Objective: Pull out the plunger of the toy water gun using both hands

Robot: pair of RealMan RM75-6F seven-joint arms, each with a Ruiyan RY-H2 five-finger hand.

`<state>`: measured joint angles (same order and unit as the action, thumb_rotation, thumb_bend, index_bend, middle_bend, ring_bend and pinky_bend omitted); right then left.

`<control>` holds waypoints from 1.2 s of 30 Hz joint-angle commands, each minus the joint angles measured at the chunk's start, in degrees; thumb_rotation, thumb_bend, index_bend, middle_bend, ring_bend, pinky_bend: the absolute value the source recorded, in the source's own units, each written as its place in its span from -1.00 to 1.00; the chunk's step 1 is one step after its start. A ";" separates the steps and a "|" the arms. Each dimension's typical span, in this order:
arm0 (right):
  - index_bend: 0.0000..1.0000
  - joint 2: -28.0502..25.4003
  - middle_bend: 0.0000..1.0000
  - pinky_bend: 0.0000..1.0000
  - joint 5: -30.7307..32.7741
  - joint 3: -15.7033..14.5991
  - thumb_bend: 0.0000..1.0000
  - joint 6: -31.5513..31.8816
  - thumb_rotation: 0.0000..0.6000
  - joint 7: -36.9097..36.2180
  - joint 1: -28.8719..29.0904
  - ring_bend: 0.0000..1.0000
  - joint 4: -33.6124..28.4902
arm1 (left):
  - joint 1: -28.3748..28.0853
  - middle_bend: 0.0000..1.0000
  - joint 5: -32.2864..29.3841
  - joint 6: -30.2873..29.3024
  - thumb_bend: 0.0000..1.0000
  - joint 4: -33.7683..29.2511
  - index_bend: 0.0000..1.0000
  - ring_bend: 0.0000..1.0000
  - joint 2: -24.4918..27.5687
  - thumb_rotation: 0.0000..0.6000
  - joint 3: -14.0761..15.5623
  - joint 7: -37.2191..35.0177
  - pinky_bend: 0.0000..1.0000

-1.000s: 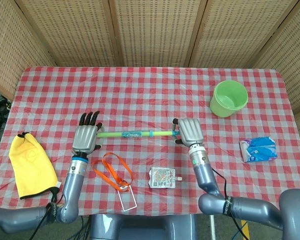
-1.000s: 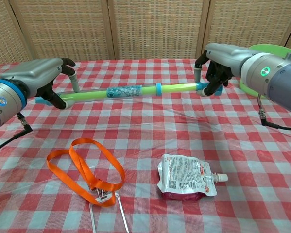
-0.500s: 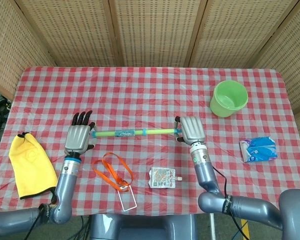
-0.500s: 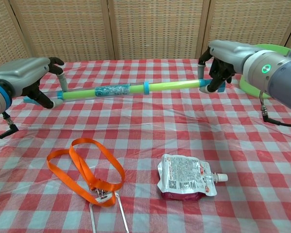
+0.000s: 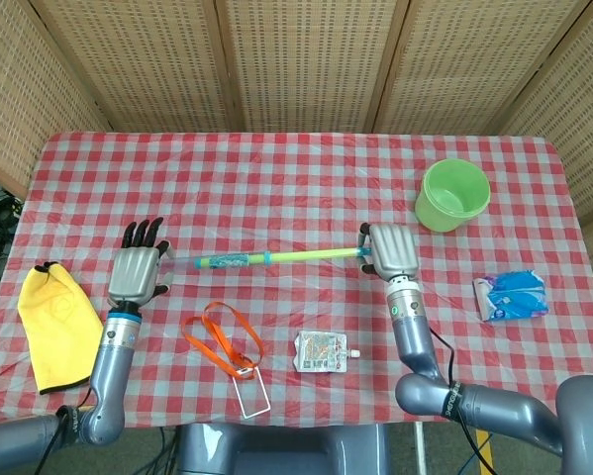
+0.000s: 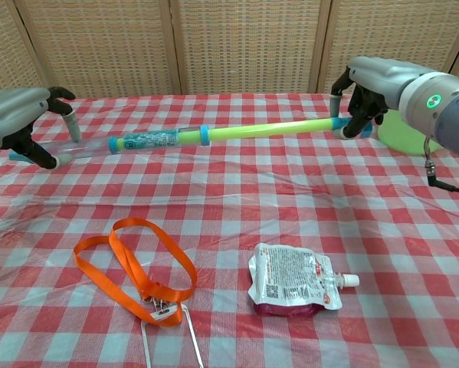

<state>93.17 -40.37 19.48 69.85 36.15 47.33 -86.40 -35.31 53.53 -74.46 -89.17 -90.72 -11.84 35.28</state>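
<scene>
**A:** Where is the toy water gun point(image 6: 214, 135)?

**B:** Held off the table point(image 5: 306, 178), stretched across between the two hands. From the chest camera it runs from low on the left up to the right, slightly tilted. The clear barrel with its printed label and blue ring sits in the left stretch; a green plunger sticks out of the barrel's right end.

**A:** What is the left hand point(image 6: 22, 123) doing?

**B:** Its fingers point(image 5: 143, 234) are clamped on the left end of the barrel, with a blue cap just showing beside the palm. In the head camera the dark fingertips point up the table.

**A:** And the right hand point(image 6: 371, 80)?

**B:** Its fingers are curled around the plunger's right end, where there is a blue tip. It holds that end just in front of the green bowl point(image 5: 454, 193).

**A:** Anything else on the checked cloth?

**B:** An orange lanyard point(image 6: 137, 268) with a clear card sleeve lies near the front edge, with a printed drink pouch point(image 6: 294, 280) with a white spout to its right. A yellow cloth point(image 5: 60, 327) lies at the left edge, near the left arm. A blue and white packet point(image 5: 512, 295) lies at the right, well apart from the pouch
</scene>
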 commanded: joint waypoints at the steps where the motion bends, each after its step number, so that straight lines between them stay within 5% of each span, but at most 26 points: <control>1: 0.72 -0.35 1.00 0.28 0.20 0.10 0.12 0.38 1.00 0.41 -0.23 0.86 0.20 | 0.26 -1.00 -0.11 0.40 -0.10 0.33 0.22 -1.00 0.53 1.00 -0.18 -0.51 -1.00; 36: 0.71 -2.49 1.00 0.28 6.13 1.52 0.11 -0.81 1.00 2.08 -2.17 0.86 7.17 | -0.19 -1.00 1.18 4.09 -0.10 2.98 0.23 -1.00 0.73 1.00 -0.44 -1.70 -1.00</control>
<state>90.70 -34.29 21.03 69.13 38.26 45.22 -79.37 -35.48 54.69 -70.38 -86.22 -89.96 -12.29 33.54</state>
